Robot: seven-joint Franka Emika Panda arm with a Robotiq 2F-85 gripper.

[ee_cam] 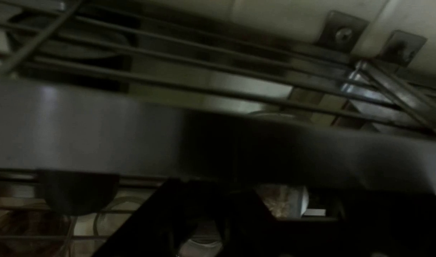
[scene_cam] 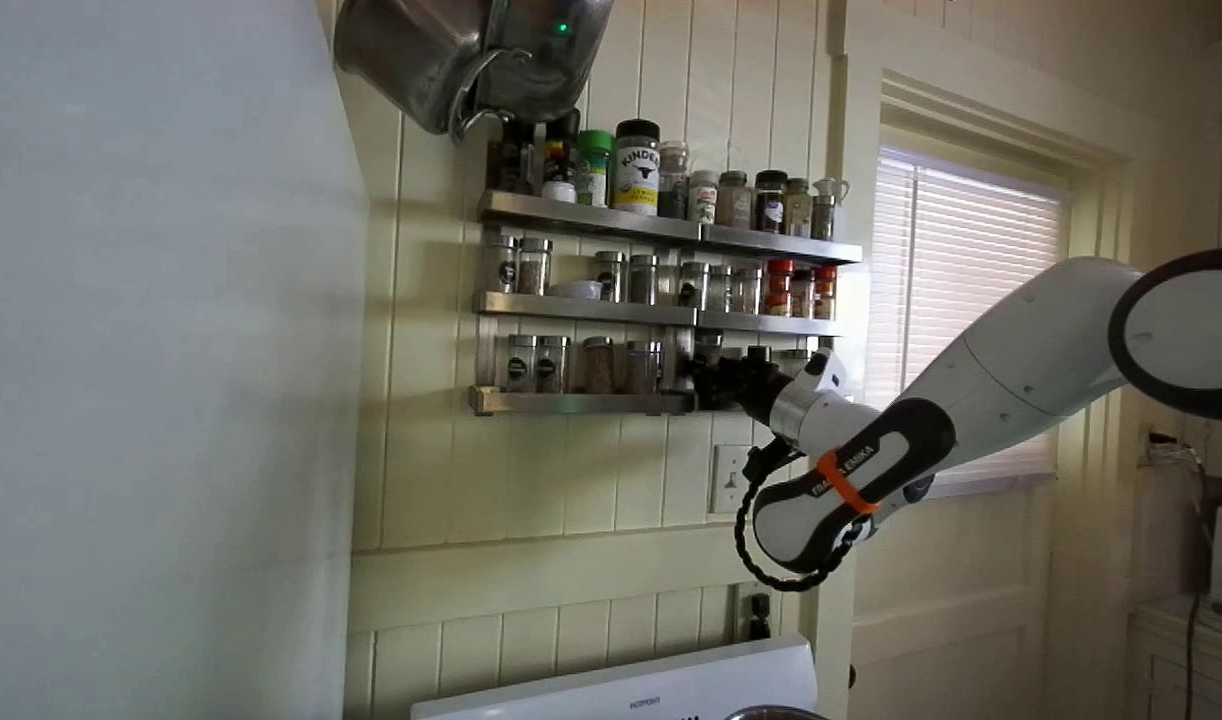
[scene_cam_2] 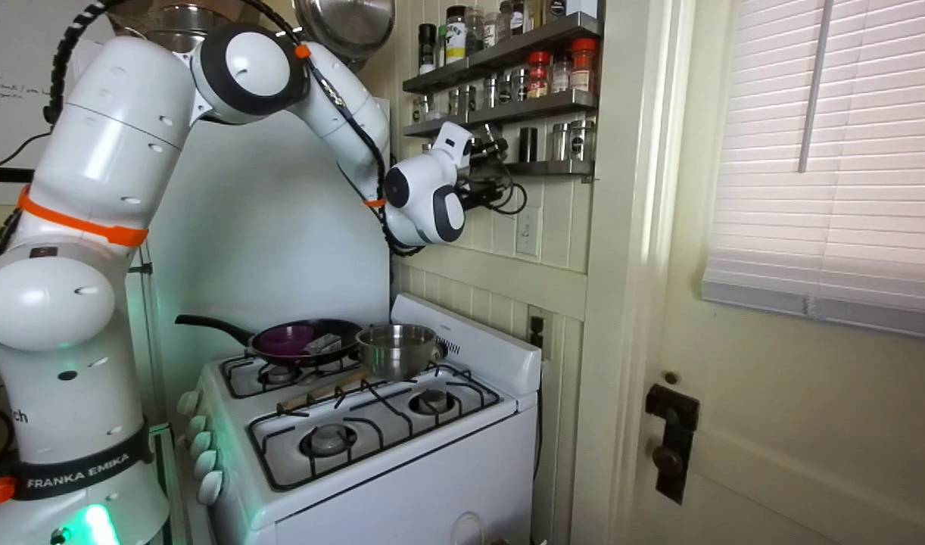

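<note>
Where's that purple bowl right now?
In an exterior view, the purple bowl sits inside the black frying pan on the stove, toward the handle on the left, with the steel pot to the pan's right.

tool (scene_cam: 706, 380), centre: black | shelves (scene_cam: 651, 314), upper centre: silver | arm (scene_cam: 1031, 340), right: white | band (scene_cam: 846, 484): orange | blind (scene_cam: 951, 260), right: white

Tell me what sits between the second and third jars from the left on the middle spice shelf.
A small white bowl sits on the middle shelf between the second jar and third jar, in an exterior view.
</note>
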